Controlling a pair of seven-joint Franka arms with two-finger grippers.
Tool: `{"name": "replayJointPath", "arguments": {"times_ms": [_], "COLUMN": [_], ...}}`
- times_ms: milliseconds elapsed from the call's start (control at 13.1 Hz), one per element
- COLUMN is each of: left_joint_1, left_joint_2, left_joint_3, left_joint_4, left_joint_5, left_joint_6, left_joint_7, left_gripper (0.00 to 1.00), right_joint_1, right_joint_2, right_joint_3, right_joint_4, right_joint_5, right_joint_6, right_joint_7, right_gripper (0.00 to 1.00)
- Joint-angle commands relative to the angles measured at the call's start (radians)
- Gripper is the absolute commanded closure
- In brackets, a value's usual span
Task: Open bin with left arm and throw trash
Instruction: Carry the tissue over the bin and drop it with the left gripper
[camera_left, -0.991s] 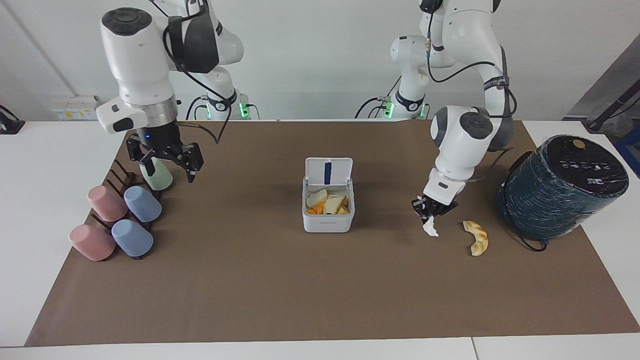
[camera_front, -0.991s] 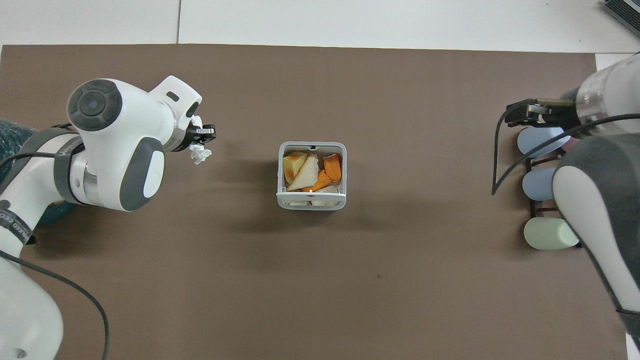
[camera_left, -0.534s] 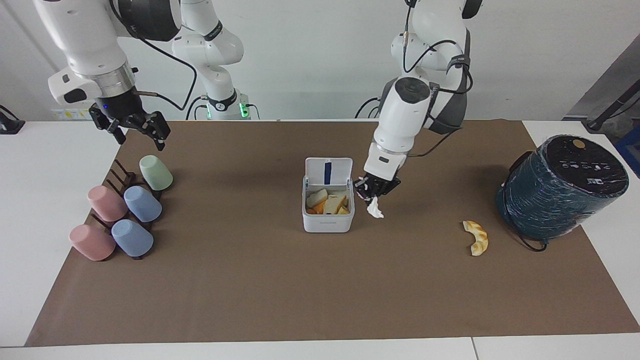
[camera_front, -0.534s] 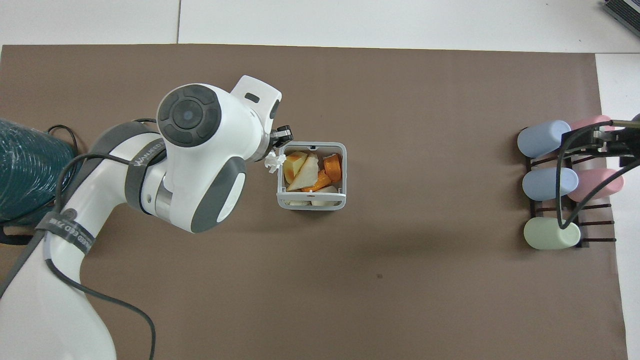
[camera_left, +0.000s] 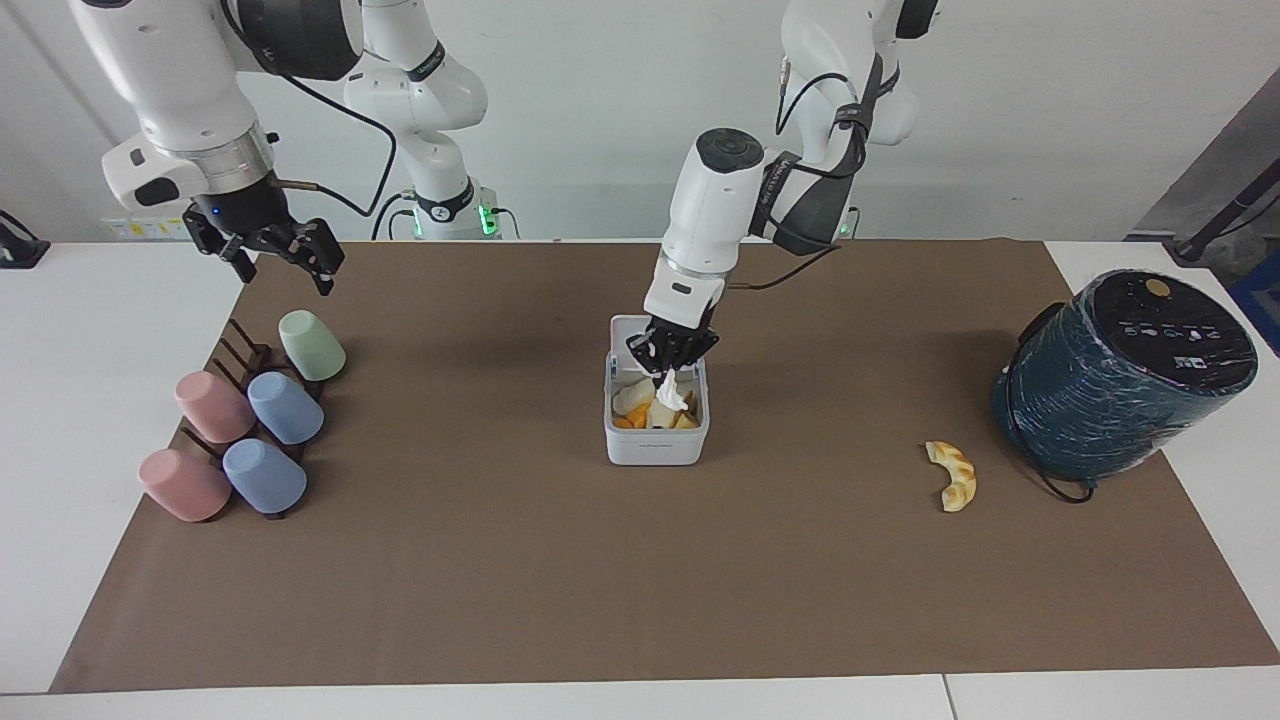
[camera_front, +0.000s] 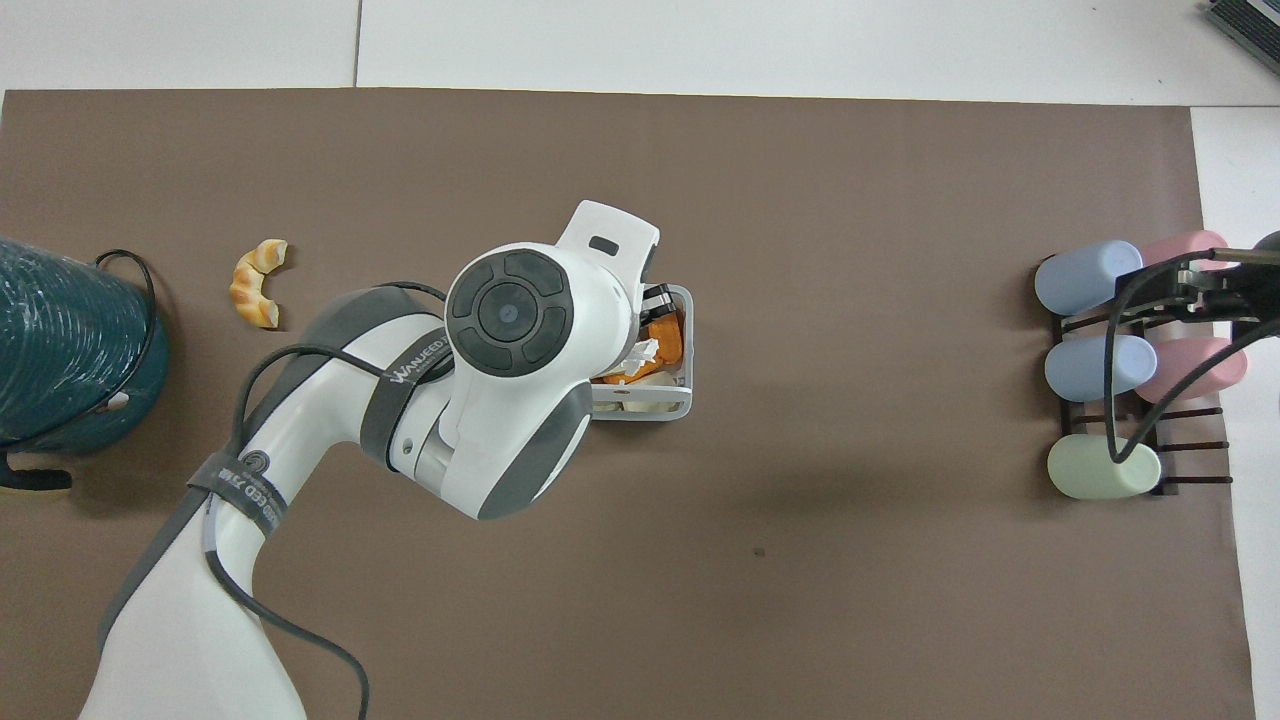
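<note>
While the left gripper (camera_left: 671, 364) hangs over the open bin (camera_left: 656, 443) at the middle of the mat, clenched on the tissue (camera_left: 670, 390), the clean move is to let go only once the tissue sits well inside the rim, then lift straight up clear of the raised lid. The right gripper (camera_left: 268, 256) waits, fingers spread, above the cups (camera_left: 285, 407). The pastry (camera_left: 953, 475) lies toward the left arm's end. The facing view shows the dangling tissue plainly; overhead, the arm hides most of the bin.

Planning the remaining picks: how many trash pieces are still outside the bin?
1 on the mat: the pastry, beside the teal cylinder. The tissue hangs from the left gripper over the bin.
</note>
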Motion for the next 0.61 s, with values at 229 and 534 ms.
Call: {"name": "replayJointPath", "arguments": {"times_ms": [229,534], "left_joint_1": [-0.023,-0.018], "left_joint_2": [-0.017,-0.011], "left_joint_3": [0.018,0.021], "left_joint_4": [-0.081,-0.049], "left_joint_5": [-0.016,-0.005], "left_joint_6": [0.053,0.041], "left_joint_7": [-0.012,-0.014], "left_gripper": [0.18,0.0], "right_joint_1": [-0.007,-0.003], "right_joint_2": [-0.034,-0.054], "right_joint_3": [0.008,0.017], "right_joint_4": [-0.046,-0.052], "right_joint_5": [0.02,0.069], "right_joint_6": [-0.014,-0.037], "right_joint_7": [-0.017,-0.019], "right_gripper": [0.0,0.0]}}
